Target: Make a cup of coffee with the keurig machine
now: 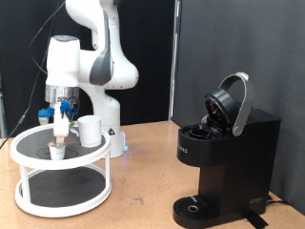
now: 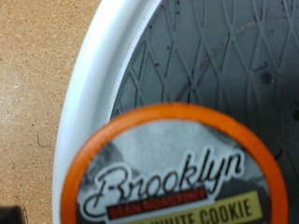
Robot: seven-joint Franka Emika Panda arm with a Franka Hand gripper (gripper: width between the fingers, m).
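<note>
The gripper (image 1: 62,124) hangs straight down over the white round two-tier rack (image 1: 29,145) at the exterior view's left. It is just above a small coffee pod (image 1: 57,148) that stands on the rack's top shelf. The wrist view shows this pod (image 2: 177,177) close up, with an orange rim and a "Brooklyn" label, on the grey mesh shelf; no fingers show there. The white cup (image 1: 90,131) stands on the same shelf, to the right of the gripper. The black keurig machine (image 1: 229,153) stands at the exterior view's right with its lid (image 1: 232,100) raised open.
The rack's white rim (image 2: 93,84) curves beside the pod. The wooden table (image 1: 143,186) lies between the rack and the machine. The machine's round drip tray (image 1: 195,205) is at its front base. A black panel stands behind the machine.
</note>
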